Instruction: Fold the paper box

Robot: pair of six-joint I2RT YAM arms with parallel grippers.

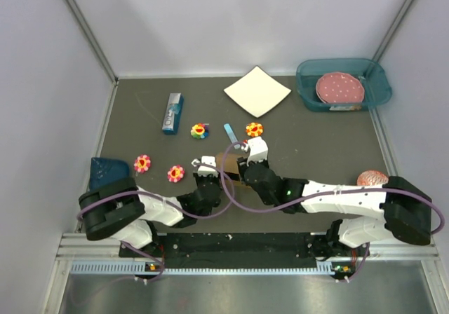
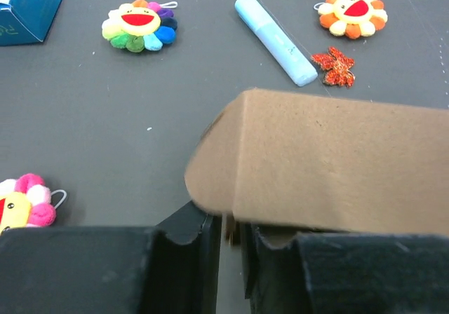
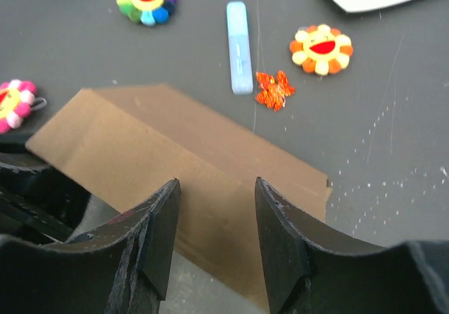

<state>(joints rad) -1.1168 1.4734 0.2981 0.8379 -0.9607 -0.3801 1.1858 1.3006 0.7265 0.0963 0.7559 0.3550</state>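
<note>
The paper box (image 2: 337,160) is a brown cardboard piece folded into a low flat shape, with a rounded flap on its left end. From above it (image 1: 229,162) shows only as a brown patch between the two wrists. My left gripper (image 2: 229,221) sits at the box's near left corner. Its jaws stand a narrow gap apart, with a thin cardboard edge in that gap. My right gripper (image 3: 217,188) hovers over the box (image 3: 189,160) from the near side. It is open and both fingers are above the top panel with nothing held.
Beyond the box lie a light blue tube (image 1: 230,132), a red glitter star (image 2: 334,66) and flower plush toys (image 1: 254,129) (image 1: 200,130) (image 1: 142,163) (image 1: 175,173). Farther back are a blue carton (image 1: 172,112), a white square sheet (image 1: 257,90) and a teal bin (image 1: 379,90).
</note>
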